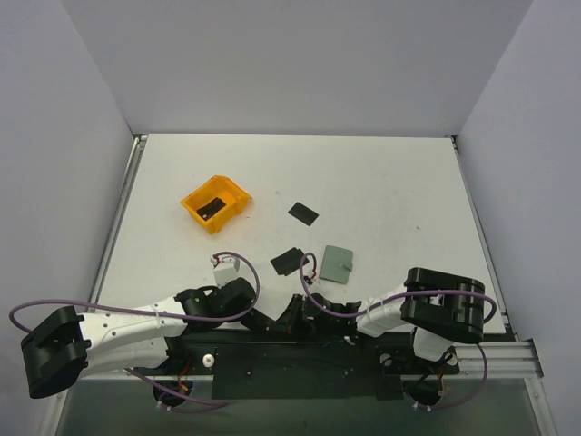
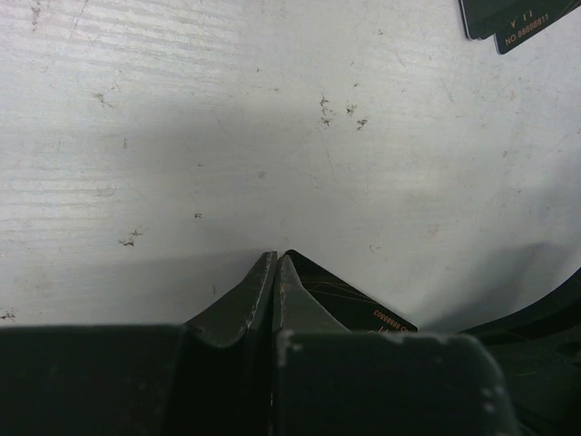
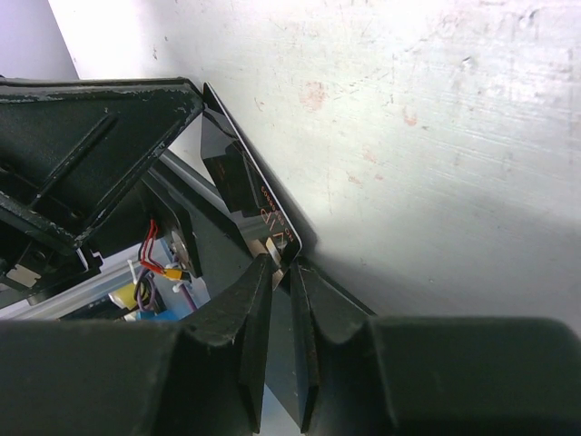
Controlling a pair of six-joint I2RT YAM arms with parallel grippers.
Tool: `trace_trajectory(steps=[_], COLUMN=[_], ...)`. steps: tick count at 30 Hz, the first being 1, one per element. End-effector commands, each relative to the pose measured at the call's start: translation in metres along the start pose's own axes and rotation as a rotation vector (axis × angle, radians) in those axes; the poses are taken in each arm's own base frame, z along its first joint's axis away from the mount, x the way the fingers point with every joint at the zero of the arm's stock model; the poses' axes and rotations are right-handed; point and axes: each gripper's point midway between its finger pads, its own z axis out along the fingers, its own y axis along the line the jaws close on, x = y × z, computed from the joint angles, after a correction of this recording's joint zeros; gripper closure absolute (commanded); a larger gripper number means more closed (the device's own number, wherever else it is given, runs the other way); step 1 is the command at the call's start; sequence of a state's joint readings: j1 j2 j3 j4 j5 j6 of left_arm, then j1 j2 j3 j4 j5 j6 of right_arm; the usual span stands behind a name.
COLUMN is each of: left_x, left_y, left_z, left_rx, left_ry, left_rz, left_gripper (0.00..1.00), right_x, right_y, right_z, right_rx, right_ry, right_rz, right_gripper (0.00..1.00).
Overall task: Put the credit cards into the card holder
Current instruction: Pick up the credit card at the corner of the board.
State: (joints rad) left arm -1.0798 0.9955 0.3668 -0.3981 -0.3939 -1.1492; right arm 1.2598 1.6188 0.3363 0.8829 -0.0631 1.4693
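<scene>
My left gripper [image 2: 275,259] is shut on a black credit card [image 2: 356,298] and holds it on edge just above the table's near edge. In the right wrist view that card [image 3: 247,173] slants down to my right gripper [image 3: 284,265]. Its lower corner sits between the tips, which stand a narrow gap apart. From above, the two grippers meet, left [image 1: 272,321] and right [image 1: 305,318]. The green card holder [image 1: 337,263] lies flat behind them. Two more cards [image 1: 288,262] overlap to its left, and another card [image 1: 303,213] lies further back.
An orange bin [image 1: 234,193] stands at the back left with a black card [image 1: 211,207] inside. The overlapping cards [image 2: 517,18] show at the top right of the left wrist view. Cables and the mounting rail [image 1: 490,359] run along the near edge.
</scene>
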Motion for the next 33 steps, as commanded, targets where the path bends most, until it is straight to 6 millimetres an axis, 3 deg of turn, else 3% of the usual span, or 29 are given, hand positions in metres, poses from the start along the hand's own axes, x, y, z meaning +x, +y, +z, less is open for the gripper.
trace_trajectory(steps=[1,11,20,27,33], left_x=[0.025,0.028,0.033,0.032,0.031], left_y=[0.016,0.01,0.01,0.008,0.006], left_z=[-0.004,-0.004,-0.006,-0.006,-0.006], left_rx=[-0.036,-0.019,-0.013,-0.013,-0.019], left_ry=[0.102,0.112,0.115,0.113,0.115], left_rz=[0.032,0.038,0.035,0.034,0.038], left_gripper=[0.94,0.94,0.94,0.94,0.94], right_x=[-0.036,-0.035,-0.033,-0.024,-0.018], right_y=[-0.012,-0.01,-0.008,-0.014,-0.021], right_z=[0.003,0.003,0.006,0.012,0.015], right_rx=[0.056,0.048,0.033,0.046,0.058], right_ry=[-0.184,-0.178,-0.17,-0.126,-0.097], right_rz=[-0.03,-0.027,-0.024,-0.01,0.026], right_gripper=[0.88,0.87,0.93,0.76,0.68])
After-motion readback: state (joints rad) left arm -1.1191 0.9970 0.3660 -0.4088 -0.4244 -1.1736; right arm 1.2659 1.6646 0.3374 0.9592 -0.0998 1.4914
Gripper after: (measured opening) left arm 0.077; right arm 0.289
